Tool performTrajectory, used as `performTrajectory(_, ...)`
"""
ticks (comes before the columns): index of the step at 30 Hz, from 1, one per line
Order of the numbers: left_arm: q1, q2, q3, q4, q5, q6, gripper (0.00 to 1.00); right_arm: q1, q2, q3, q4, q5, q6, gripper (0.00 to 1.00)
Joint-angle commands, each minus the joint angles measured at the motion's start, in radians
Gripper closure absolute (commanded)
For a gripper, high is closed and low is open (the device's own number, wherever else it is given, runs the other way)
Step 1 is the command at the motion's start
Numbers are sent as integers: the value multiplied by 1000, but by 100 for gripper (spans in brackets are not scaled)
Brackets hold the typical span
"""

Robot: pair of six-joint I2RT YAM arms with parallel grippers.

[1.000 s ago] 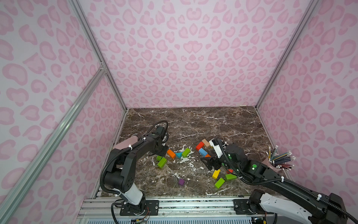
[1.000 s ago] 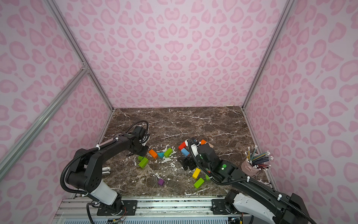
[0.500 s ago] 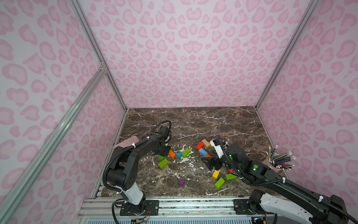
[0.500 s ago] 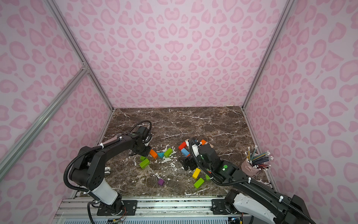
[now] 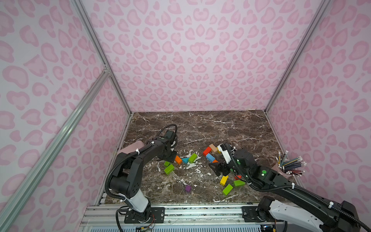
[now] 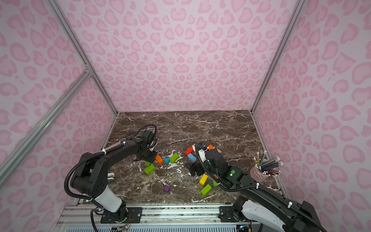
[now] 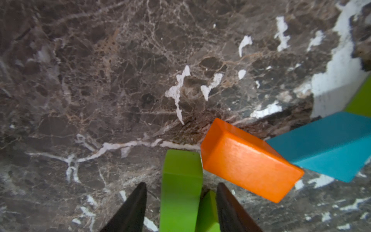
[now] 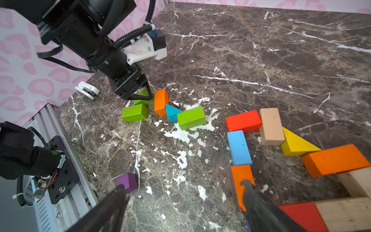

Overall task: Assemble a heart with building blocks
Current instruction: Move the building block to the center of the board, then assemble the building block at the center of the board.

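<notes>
The left gripper (image 7: 181,183) stands part-open astride a lime-green wooden brick (image 7: 180,166) with a gap beside one finger. An orange wooden brick (image 7: 247,164) and a teal wedge (image 7: 325,144) lie just beside it. The right gripper (image 8: 183,184) gapes wide and empty over the brown marble tabletop (image 8: 281,60), near a cluster of red, blue and plain-wood blocks (image 8: 244,121).

Left arm (image 5: 149,150) reaches low, right arm (image 5: 269,177) hovers higher; left tool (image 7: 181,185) partly parted, right tool (image 8: 183,183) spread wide.
</notes>
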Motion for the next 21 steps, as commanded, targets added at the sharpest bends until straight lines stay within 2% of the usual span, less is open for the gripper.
performTrajectory(1,1,-30,30,-15,8,-12,29,0,16,31,29,-17,-20,7)
performTrajectory(7,3,-120,89,-39,-5,-44,13,4,87,91,61,-61,-42,7)
performTrajectory(10,12,-166,135,-31,-1,-57,8,20,138,137,67,-58,-52,8)
performTrajectory(14,71,-214,184,32,55,-76,0,70,228,210,94,-38,-59,11)
performTrajectory(21,166,-234,307,155,131,-61,2,171,436,362,126,-11,-100,13)
